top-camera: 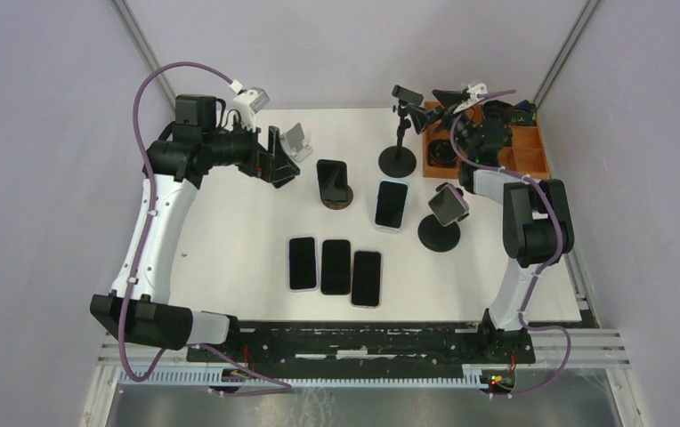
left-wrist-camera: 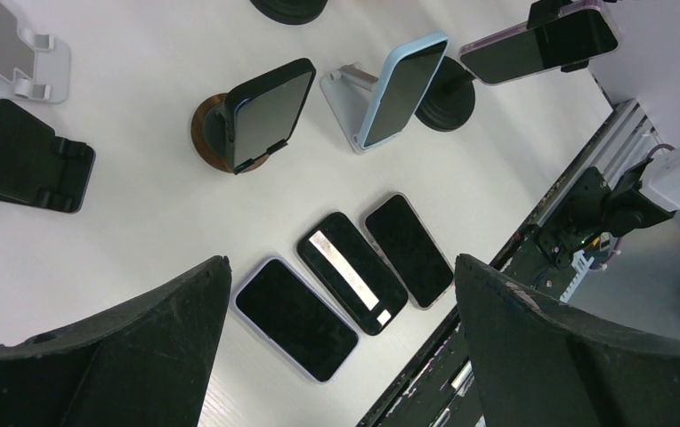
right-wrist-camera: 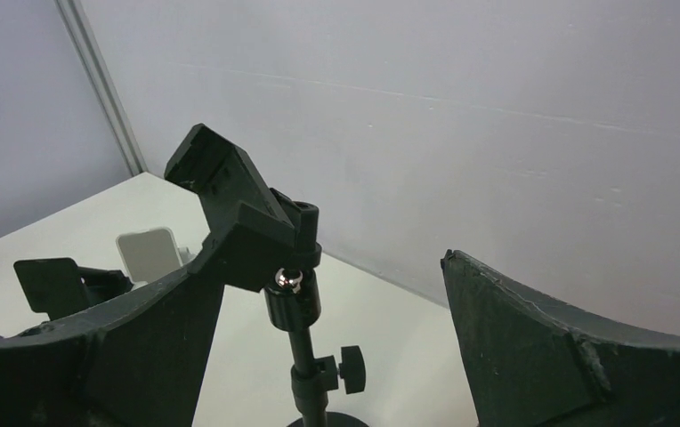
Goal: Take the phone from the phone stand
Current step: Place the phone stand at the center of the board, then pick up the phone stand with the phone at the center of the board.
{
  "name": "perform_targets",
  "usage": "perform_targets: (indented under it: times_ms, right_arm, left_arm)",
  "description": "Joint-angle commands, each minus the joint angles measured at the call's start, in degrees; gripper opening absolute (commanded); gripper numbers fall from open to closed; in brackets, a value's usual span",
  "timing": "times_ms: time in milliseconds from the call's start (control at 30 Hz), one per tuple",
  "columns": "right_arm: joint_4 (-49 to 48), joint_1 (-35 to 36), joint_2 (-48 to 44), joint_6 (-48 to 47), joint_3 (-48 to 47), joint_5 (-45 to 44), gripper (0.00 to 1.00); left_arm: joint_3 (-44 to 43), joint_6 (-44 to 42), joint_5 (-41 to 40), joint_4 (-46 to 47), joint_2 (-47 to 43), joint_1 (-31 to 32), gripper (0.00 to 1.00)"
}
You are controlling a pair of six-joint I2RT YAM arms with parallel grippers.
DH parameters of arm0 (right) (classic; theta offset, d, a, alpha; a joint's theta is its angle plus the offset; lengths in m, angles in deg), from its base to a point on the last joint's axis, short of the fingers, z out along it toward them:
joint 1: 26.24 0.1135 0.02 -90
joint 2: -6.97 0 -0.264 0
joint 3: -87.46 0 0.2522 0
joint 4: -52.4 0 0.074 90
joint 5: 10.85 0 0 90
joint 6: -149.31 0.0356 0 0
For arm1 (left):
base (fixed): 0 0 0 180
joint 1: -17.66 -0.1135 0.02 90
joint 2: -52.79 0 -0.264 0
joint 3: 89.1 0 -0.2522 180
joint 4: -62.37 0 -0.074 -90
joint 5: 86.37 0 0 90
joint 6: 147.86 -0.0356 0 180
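We judge the work to stand between grasps: neither gripper holds anything, and three phones sit on stands across the middle of the bench (top-camera: 230, 240). These are the black phone (top-camera: 332, 176) on the wooden puck stand (top-camera: 340, 199), the blue-cased phone (top-camera: 392, 204) on a white wedge stand (left-wrist-camera: 341, 89), and the pale-cased phone (top-camera: 449, 205) clipped on the round-base stand (top-camera: 439, 236) towards the right edge. A row of flat phones (top-camera: 335, 266) lies closer to the near edge, off any stand. The right gripper (top-camera: 437, 105) hovers high at the far right corner, beside the orange tray (top-camera: 525, 160), with its fingers spread wide and empty. Its wrist camera looks past them at the empty clamp stand (right-wrist-camera: 230, 191). The left gripper (top-camera: 280, 160) is likewise spread wide and empty. It is held over the far left part of the bench with the arm stretched forward, just beside a small white stand (top-camera: 297, 139) that is also bare. The next move, in our judgement, calls for choosing one mounted phone; the pale-cased phone is nearest the right arm. That arm would have to draw back towards the near edge, descend, and set its fingers across the phone's long edges before closing. The clip may resist, so the pull should follow the cradle's opening — otherwise the stand could tip.
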Motion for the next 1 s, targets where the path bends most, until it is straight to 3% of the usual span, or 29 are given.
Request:
perform_targets:
  times_ms: [0, 233, 467, 567, 733, 967]
  right_arm:
    - [0.3, -2.6, -2.7, 3.1, 0.3, 4.5, 0.98]
    - [1.1, -4.1, -6.2, 6.5, -1.2, 8.6, 0.98]
    - [14.5, -4.2, -14.8, 9.3, -6.8, 4.4, 0.98]
    - [27.1, -4.2, -19.1, 9.8, -10.0, -0.6, 0.98]
    - [34.6, -3.7, -29.4, 11.3, -4.4, -5.0, 0.98]
    - [50.7, 8.4, -38.0, 2.9, -3.7, -12.0, 0.98]
  left_arm:
    - [-2.6, 0.2, 1.2, 1.0, -1.7, -0.3, 1.0]
    - [-2.9, 0.1, 1.1, 1.0, -2.0, -0.3, 1.0]
    - [-2.4, -1.0, 0.4, 0.7, -1.9, -0.3, 1.0]
    - [-1.9, -1.5, 0.0, 0.5, -1.6, -0.3, 1.0]
    - [1.2, -3.0, 0.6, 1.6, -1.5, -0.3, 1.0]
    - [10.1, -5.2, 6.1, 9.0, 1.2, -0.3, 1.0]
